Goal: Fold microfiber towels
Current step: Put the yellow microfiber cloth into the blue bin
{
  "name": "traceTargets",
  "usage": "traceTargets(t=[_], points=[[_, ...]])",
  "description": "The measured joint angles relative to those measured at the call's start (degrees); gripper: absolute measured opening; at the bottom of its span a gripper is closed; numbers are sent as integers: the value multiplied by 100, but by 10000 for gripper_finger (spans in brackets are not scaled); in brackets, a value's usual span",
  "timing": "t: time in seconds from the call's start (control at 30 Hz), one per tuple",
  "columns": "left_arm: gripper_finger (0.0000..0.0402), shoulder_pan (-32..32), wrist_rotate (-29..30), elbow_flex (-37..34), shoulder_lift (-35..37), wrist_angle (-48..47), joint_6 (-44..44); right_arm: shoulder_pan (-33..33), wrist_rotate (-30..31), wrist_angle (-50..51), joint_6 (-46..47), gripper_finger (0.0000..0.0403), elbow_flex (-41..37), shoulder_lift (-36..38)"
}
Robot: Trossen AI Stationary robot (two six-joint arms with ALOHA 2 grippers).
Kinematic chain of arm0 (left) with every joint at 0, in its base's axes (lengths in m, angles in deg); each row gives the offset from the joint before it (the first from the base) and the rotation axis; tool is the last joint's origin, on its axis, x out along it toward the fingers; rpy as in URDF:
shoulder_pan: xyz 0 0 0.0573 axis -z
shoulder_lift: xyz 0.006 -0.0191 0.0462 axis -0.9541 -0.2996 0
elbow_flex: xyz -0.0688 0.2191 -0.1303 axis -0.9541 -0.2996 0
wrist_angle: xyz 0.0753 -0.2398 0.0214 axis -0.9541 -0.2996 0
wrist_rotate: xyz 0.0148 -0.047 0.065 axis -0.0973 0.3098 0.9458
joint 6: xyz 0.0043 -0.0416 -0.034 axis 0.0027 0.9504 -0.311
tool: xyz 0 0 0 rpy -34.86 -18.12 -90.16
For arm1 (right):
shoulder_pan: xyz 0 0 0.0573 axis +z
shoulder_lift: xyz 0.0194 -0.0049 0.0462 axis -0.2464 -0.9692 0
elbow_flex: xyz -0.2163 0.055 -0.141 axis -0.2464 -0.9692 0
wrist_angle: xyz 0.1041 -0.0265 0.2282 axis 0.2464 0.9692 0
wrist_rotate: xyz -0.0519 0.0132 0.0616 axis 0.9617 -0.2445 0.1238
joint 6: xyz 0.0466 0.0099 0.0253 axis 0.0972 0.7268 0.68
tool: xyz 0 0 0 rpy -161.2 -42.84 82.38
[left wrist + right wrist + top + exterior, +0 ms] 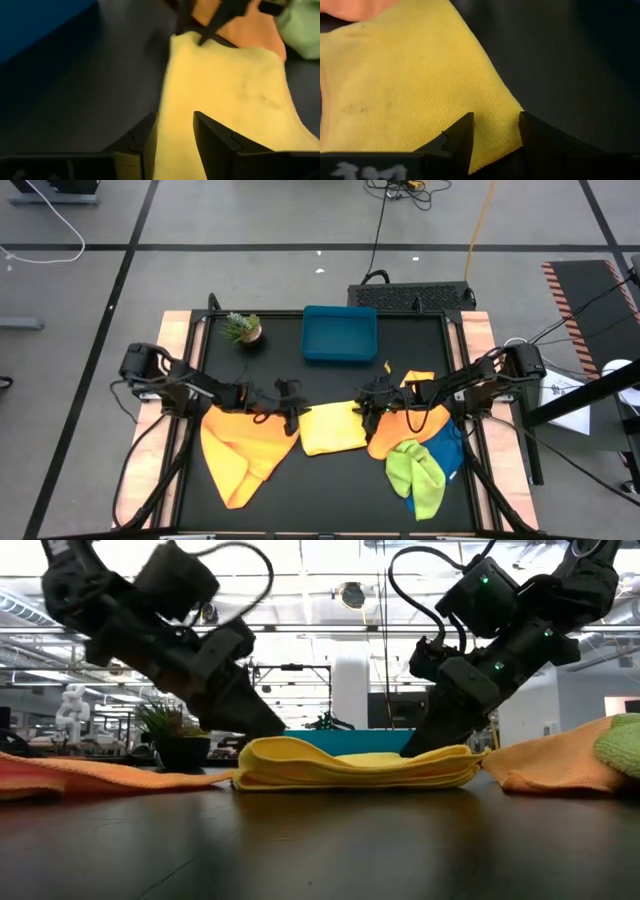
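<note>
Yellow towel lies folded flat mid-worktop, just nearer than blue tray; long axis runs left-right, layered edges toward low camera. Left gripper and right gripper are each at one of its far corners, fingers apart, not pinching cloth. Fold seems nearly finished. Orange towel left of it, orange, lime green and blue right, still unfolded.

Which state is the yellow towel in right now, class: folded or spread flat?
Folded. In the low view the yellow towel shows stacked layers along its edge; the left gripper and right gripper are each at one side, fingers open.
</note>
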Motion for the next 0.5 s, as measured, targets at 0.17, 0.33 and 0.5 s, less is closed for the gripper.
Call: traceTargets(t=[0.17, 0.33, 0.5], points=[[140, -557, -1207, -6, -109, -394, 352, 0, 0, -6, -5, 148, 0, 0], [190, -1023, -2270, 0, -117, -582, 468, 4, -4, -38, -5, 148, 0, 0], [249, -1171, -2472, 22, -114, -1092, 514, 4, -9, -39, -2, 148, 0, 0]])
